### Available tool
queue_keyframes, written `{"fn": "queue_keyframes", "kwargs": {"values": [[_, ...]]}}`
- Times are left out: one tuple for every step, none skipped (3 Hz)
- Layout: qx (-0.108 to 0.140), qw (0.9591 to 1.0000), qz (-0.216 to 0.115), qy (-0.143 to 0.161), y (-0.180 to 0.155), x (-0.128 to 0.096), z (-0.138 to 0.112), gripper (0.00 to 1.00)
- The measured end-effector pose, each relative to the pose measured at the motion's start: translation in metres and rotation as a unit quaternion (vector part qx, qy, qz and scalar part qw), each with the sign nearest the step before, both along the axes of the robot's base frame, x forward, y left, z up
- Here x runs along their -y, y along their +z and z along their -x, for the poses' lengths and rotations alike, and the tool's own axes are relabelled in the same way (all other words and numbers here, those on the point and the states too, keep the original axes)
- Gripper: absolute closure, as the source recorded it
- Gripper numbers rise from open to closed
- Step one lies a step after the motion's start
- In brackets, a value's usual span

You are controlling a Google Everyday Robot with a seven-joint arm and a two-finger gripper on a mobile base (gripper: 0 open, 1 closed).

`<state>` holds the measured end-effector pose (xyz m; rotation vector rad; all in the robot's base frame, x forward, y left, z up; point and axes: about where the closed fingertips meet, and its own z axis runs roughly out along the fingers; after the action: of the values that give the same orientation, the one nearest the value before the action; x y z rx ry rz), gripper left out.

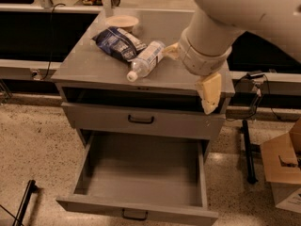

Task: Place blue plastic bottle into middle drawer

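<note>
The blue plastic bottle (146,59) lies on its side on the grey cabinet top (89,67), white cap toward the front edge. My gripper (188,78) hangs at the end of the big white arm over the right part of the top, just right of the bottle. Its cream fingers (209,92) are spread apart and hold nothing. The open drawer (136,210) is the wide, deep bottom drawer. It is pulled far out and is empty, its black handle at the front.
A blue snack bag (120,41) lies left of the bottle, and a tan bowl (122,21) stands behind it. A shallower black-handled drawer (141,119) sits above the open one. A cardboard box (282,164) and a black stand (247,149) are on the floor at right.
</note>
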<state>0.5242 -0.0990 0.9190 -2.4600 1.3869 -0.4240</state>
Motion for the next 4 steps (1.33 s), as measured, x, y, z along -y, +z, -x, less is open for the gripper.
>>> {"fn": "queue_keyframes", "kwargs": {"values": [[0.002, 0.9999, 0.005, 0.012, 0.001, 0.0, 0.001, 0.0], [-0.004, 0.9991, 0.029, 0.031, -0.003, -0.005, 0.0, 0.0], [0.01, 0.9917, 0.083, 0.097, -0.014, -0.026, -0.024, 0.0], [0.026, 0.9765, 0.136, 0.165, -0.015, -0.044, -0.051, 0.0]]}}
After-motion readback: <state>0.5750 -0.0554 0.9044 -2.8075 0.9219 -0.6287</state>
